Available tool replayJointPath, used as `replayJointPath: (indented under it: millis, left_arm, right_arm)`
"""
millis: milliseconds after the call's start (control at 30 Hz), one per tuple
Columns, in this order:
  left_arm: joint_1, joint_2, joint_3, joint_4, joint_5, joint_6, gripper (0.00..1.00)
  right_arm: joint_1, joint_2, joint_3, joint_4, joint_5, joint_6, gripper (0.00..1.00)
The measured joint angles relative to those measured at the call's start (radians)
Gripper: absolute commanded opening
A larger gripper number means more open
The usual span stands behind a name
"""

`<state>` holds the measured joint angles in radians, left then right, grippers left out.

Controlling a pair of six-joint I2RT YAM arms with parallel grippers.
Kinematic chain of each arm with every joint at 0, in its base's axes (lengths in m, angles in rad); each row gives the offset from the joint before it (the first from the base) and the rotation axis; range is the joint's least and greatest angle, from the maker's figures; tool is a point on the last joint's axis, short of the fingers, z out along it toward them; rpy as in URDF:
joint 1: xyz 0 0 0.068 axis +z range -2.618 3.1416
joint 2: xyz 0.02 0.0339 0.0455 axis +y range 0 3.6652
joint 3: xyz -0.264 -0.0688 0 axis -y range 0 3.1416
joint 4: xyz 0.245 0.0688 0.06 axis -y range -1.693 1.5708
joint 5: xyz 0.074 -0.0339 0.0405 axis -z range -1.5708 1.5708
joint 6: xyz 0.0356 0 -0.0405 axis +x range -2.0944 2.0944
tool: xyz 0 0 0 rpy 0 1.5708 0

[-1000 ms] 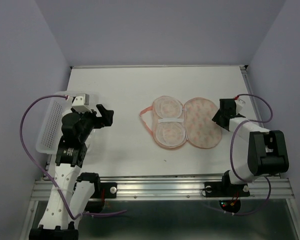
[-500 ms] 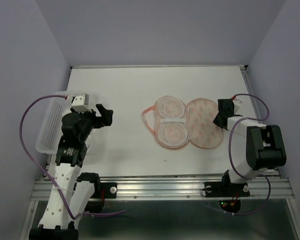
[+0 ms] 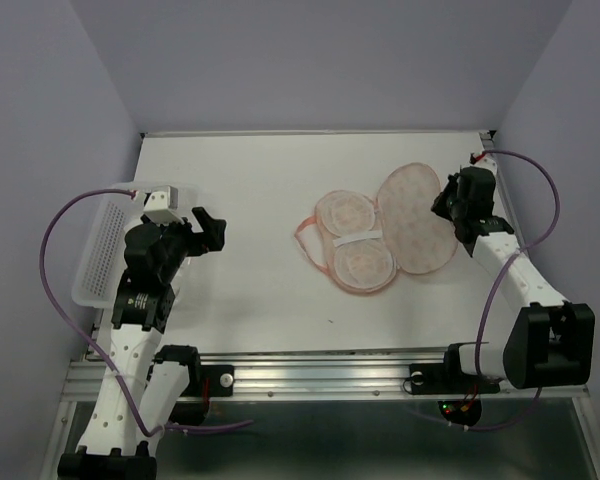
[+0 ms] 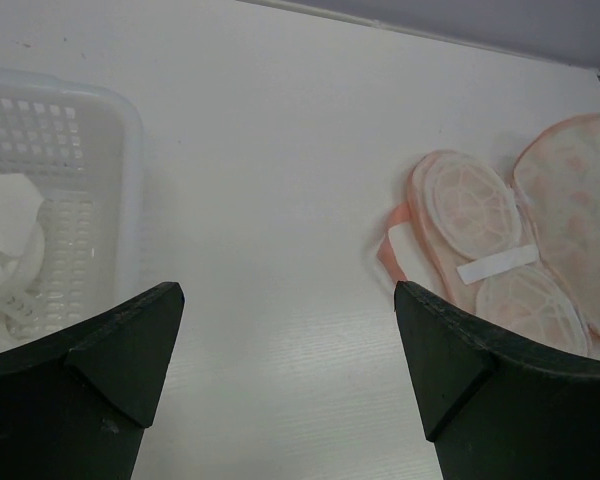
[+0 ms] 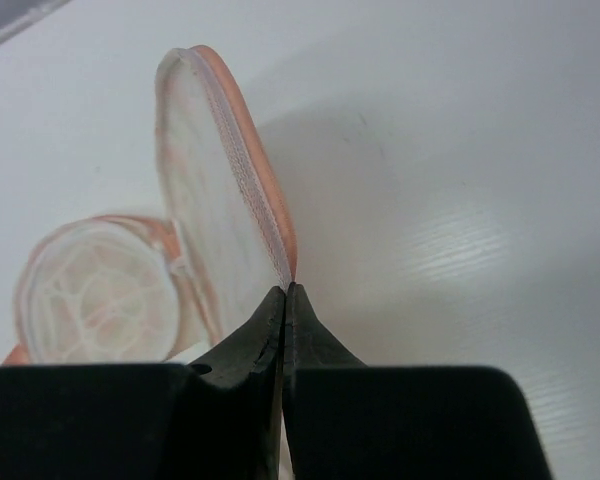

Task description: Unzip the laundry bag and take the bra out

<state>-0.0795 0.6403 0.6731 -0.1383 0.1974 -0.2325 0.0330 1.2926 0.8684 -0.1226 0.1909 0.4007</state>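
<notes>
The peach-pink laundry bag (image 3: 358,262) lies unzipped on the table, right of centre. Its lower half shows two pale mesh rounds (image 4: 472,202) under a white strap (image 3: 355,239). My right gripper (image 3: 443,205) is shut on the rim of the bag's other half (image 3: 415,218) and holds it raised on edge (image 5: 242,170); the closed tips (image 5: 289,288) pinch the pink zipper rim. White soft fabric with a small tag (image 4: 15,265) lies in the basket. It looks like the bra, though no cups show. My left gripper (image 3: 212,228) hangs open over bare table (image 4: 288,295), left of the bag.
The clear mesh basket (image 3: 98,250) sits at the table's left edge, partly under my left arm. A pink loop (image 3: 305,237) sticks out of the bag's left side. The walls stand close behind and to the right.
My right gripper closed on the bag's rim, then swung towards the back. The held half rose, and the whole bag slid right and turned. The left arm stayed put.
</notes>
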Motion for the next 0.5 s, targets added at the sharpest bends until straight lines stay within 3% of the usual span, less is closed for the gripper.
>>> replayJointPath:
  millis: [200, 500]
  left_arm:
    - [0.000, 0.006, -0.001, 0.000, 0.000, 0.000, 0.99]
    - [0.000, 0.006, -0.008, 0.000, -0.006, 0.000, 0.99]
  right_arm:
    - [0.070, -0.001, 0.114, -0.029, -0.117, -0.043, 0.01]
    - [0.327, 0.078, 0.220, -0.065, -0.166, -0.058, 0.04]
